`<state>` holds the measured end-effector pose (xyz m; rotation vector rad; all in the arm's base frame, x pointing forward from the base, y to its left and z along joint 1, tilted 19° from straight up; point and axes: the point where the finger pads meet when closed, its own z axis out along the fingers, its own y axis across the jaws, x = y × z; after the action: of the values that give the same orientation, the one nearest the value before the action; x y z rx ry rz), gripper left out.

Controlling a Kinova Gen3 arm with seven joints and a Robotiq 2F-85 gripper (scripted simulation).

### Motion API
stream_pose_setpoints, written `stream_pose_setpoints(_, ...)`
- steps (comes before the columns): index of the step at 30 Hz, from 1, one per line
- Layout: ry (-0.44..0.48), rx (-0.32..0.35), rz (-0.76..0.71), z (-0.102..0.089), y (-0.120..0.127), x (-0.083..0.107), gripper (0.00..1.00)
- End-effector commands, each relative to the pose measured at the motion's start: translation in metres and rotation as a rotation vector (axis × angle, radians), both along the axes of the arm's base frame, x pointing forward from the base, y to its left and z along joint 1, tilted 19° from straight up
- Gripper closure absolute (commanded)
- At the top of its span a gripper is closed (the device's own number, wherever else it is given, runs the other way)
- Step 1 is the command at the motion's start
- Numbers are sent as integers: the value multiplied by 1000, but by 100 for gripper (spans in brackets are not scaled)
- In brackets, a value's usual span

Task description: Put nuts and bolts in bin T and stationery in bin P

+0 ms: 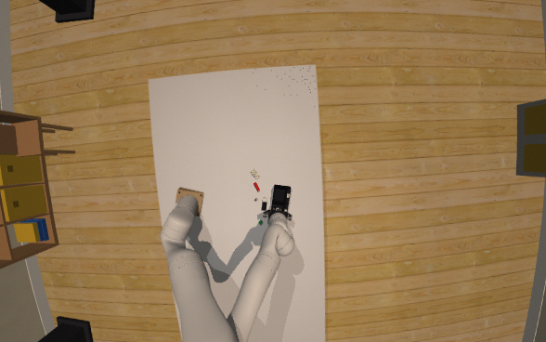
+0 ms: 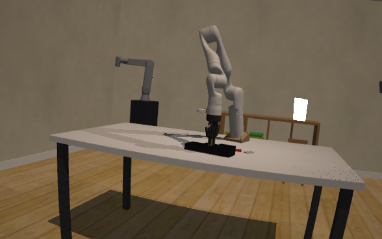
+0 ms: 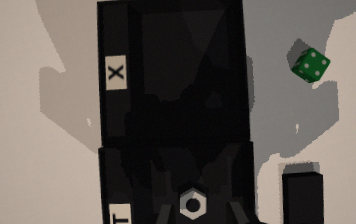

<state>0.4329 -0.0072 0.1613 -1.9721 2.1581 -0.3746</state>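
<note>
In the wrist view a grey hex nut [image 3: 192, 204] lies inside the black bin marked T [image 3: 120, 216]. It sits between my gripper's [image 3: 193, 217] dark fingers, which stand a little apart and do not press on it. The gripper hangs low over the bin row [image 2: 210, 149], which also shows in the overhead view [image 1: 280, 197]. The adjoining compartment marked X [image 3: 116, 73] looks empty. A red stick-shaped item [image 1: 256, 187], a pale patterned item [image 1: 254, 174] and a small grey part [image 1: 255, 200] lie on the table to the left of the bins.
A green die [image 3: 311, 65] lies on the table beside the X compartment. A small black box [image 3: 302, 197] stands next to the T compartment; no mark on it is visible. The arm's base [image 1: 189, 199] stands at the table's left edge.
</note>
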Motion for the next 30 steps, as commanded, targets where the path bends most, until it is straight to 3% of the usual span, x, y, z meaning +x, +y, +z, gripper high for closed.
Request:
stream_pose_setpoints(1,-7,-2,2,8,0,1,69)
stream_pose_setpoints(9,-7,0,1,14,0,-2,69)
stream_pose_setpoints(12,-6,-2,2,30,1,-7,69)
stream_pose_setpoints(16,-6,-2,3,36,2,-9,69)
stream_pose_setpoints(30,-7,-1,1,35,1,-8,69)
